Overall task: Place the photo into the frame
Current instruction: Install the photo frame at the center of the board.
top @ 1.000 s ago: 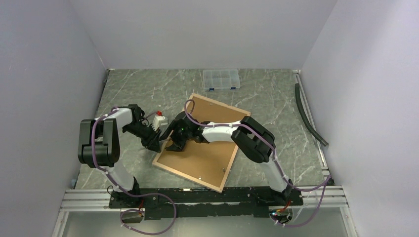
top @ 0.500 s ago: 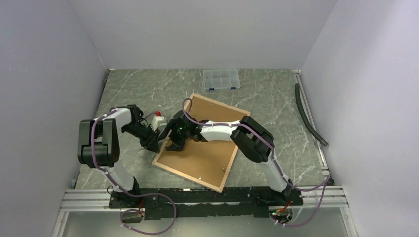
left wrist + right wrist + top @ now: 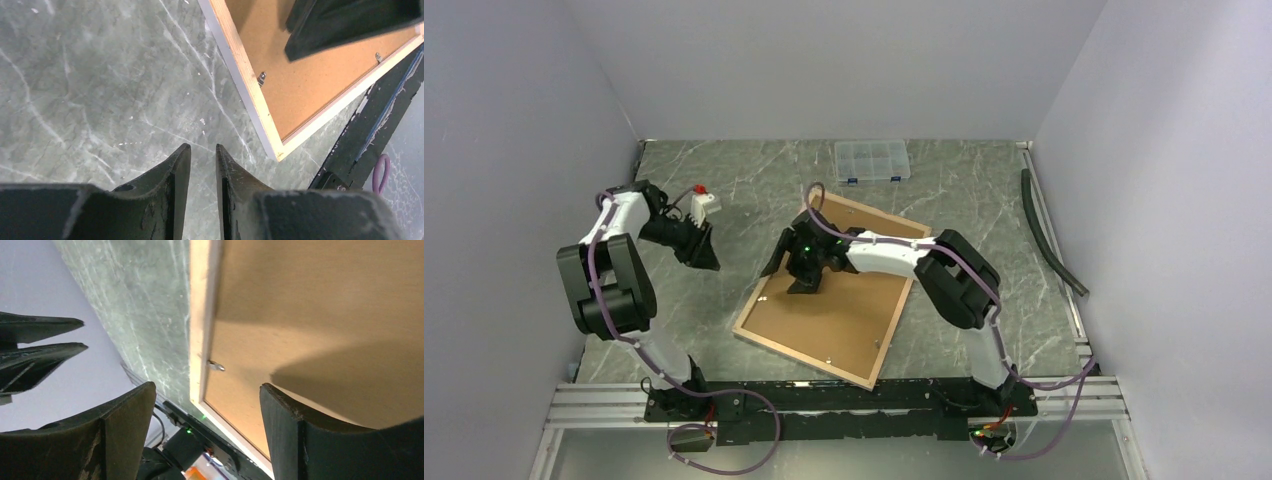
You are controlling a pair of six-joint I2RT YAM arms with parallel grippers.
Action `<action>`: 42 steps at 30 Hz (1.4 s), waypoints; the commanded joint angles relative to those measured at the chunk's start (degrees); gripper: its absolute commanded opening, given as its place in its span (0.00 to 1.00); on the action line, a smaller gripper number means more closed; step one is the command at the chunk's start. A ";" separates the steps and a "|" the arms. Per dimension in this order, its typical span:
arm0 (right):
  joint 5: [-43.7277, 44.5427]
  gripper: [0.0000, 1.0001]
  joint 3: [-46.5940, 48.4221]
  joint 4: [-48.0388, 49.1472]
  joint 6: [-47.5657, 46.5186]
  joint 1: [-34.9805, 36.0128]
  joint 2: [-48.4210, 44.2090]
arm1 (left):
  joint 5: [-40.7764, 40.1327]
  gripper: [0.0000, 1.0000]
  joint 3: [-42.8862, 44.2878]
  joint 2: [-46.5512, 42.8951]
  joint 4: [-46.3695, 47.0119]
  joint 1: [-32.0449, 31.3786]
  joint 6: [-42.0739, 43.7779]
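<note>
The frame (image 3: 800, 360) lies face down and askew mid-table, its light wood border around a brown backing board (image 3: 849, 315). The photo is hidden from every view. My right gripper (image 3: 789, 275) hovers over the frame's left edge, open wide with nothing between its fingers; the right wrist view shows the wood border (image 3: 200, 315), the board (image 3: 310, 305) and a small metal tab (image 3: 216, 366). My left gripper (image 3: 707, 262) stands left of the frame over bare table, apart from it. Its jaws show a narrow gap (image 3: 203, 150) with nothing in it; the frame's corner (image 3: 250, 95) lies ahead.
A clear plastic compartment box (image 3: 872, 160) sits by the back wall. A black hose (image 3: 1049, 235) lies along the right wall. The arms' mounting rail (image 3: 824, 400) runs along the near edge. Grey walls close in on three sides.
My left arm has swung back and leftward, away from the frame's left edge. My right gripper has shifted slightly farther along that edge and its jaws have spread wider.
</note>
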 commanded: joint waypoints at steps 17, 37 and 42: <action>-0.35 0.74 -4.79 2.17 -21.84 -17.60 -9.10 | 4.59 0.51 11.38 13.99 10.75 -13.55 -26.75; -0.19 0.71 7.69 3.61 -23.20 -19.72 4.86 | 8.47 0.42 19.46 25.87 13.42 -17.62 -29.75; -1.18 0.69 14.61 3.01 -22.41 -19.97 9.80 | 7.26 0.35 18.23 25.96 14.26 -17.85 -29.29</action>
